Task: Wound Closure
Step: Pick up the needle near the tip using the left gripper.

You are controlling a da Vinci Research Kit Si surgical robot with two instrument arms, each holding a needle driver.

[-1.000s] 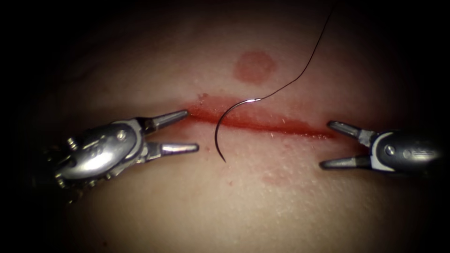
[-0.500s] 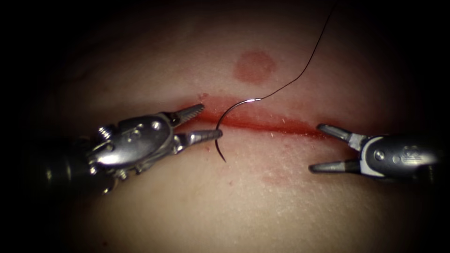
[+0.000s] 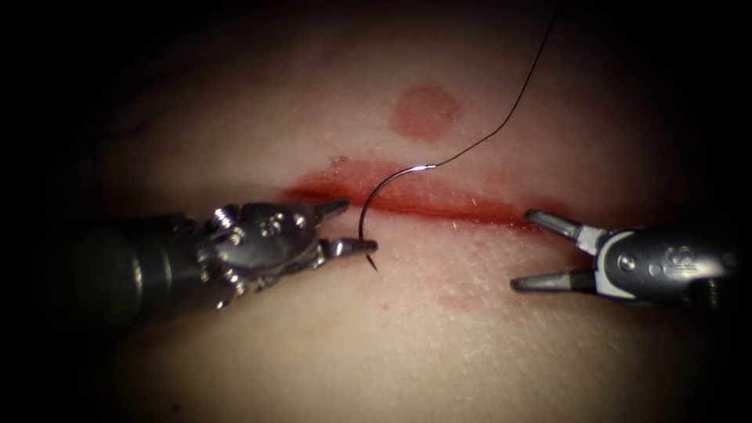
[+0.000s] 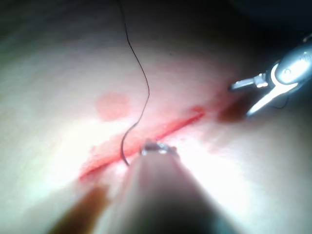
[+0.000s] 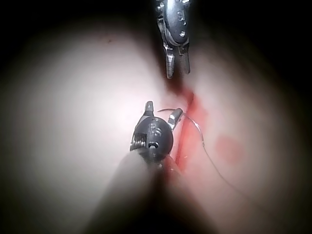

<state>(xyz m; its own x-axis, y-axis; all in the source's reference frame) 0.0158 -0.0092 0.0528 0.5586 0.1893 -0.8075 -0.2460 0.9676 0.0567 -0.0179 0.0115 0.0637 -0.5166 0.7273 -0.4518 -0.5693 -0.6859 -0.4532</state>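
We see the left tool (image 3: 354,229), jaws parted, just left of the needle (image 3: 365,223) lying across the cut (image 3: 439,205); the right tool (image 3: 536,251) gapes, grasping nothing.

Endoscope overhead; wrist views close, sharing cut (image 3: 423,205).

The needle (image 3: 366,211) lies on the tissue (image 3: 376,345), arching across the cut (image 3: 423,205) near its middle. The thread (image 3: 509,117) runs from the needle's far end up and to the right. The left tool (image 3: 348,231) sits just left of the needle, the right tool (image 3: 526,251) well apart at the cut's right end
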